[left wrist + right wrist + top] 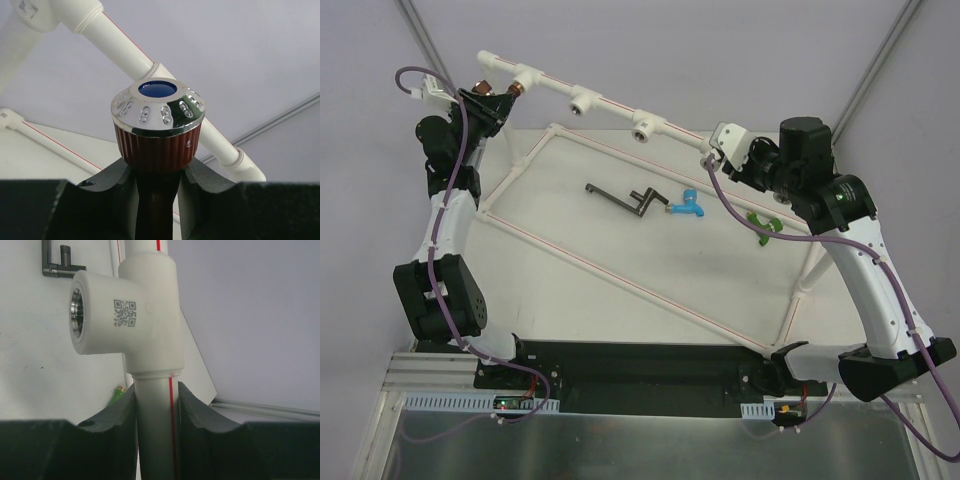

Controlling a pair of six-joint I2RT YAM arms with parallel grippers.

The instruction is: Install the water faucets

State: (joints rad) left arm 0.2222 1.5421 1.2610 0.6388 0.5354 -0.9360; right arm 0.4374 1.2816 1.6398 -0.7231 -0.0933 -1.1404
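You've got 4 taps: 1 red-brown faucet, 1 blue faucet, 1 green faucet, 1 dark metal faucet. 1 white pipe frame w/ 5 tee fittings along its top bar. 2 grippers: left gripper & right gripper.

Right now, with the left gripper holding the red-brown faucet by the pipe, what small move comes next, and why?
Probably twist the left gripper to thread the red-brown faucet into the leftmost socket: its brass end appears to meet it, and the right gripper is shut on the white pipe, bracing it.
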